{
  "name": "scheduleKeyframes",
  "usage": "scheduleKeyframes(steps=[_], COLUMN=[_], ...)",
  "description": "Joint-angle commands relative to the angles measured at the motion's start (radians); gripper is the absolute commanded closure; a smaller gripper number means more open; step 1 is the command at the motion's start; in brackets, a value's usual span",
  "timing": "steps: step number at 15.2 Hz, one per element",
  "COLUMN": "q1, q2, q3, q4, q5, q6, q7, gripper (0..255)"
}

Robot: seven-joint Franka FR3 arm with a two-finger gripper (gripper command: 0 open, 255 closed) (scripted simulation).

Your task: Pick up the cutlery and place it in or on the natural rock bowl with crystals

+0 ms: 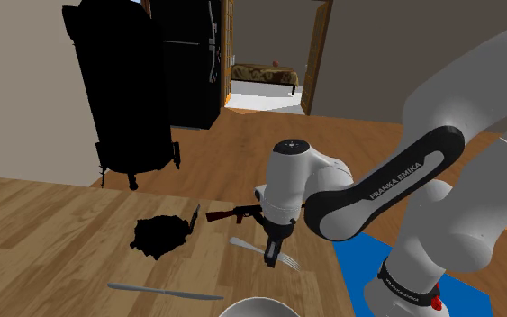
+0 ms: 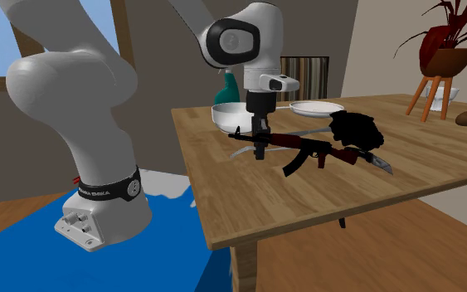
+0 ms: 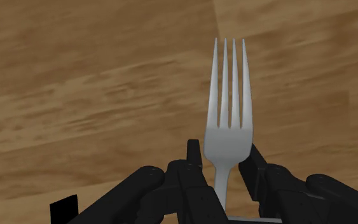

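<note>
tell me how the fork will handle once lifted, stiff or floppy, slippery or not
The fork looks smooth, glossy and thin, so it is probably stiff and light but somewhat slippery. The gripper straddles it near the head, so the long handle may make it pivot. Being flat, it likely won't roll.

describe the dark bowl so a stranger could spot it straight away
Start at the wooden table and find the toy rifle. Just to the shoulder view's left of it sits the dark bowl, a jagged all-black lump, unlike the smooth white bowl nearby.
</note>
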Motion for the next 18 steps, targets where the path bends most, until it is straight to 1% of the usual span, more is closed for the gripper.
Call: scheduleKeyframes(steps=[1,2,9,18], q1=[0.000,0.000,0.015,0.023], q2=[0.000,0.000,-0.094,-0.185], q3=[0.000,0.000,-0.025,-0.055], q4=[0.000,0.000,0.037,0.102], q5=[0.000,0.000,0.014,0.014], q6=[0.000,0.000,-0.129,-0.285], q7=[0.000,0.000,-0.019,-0.032], gripper=[255,255,255,255])
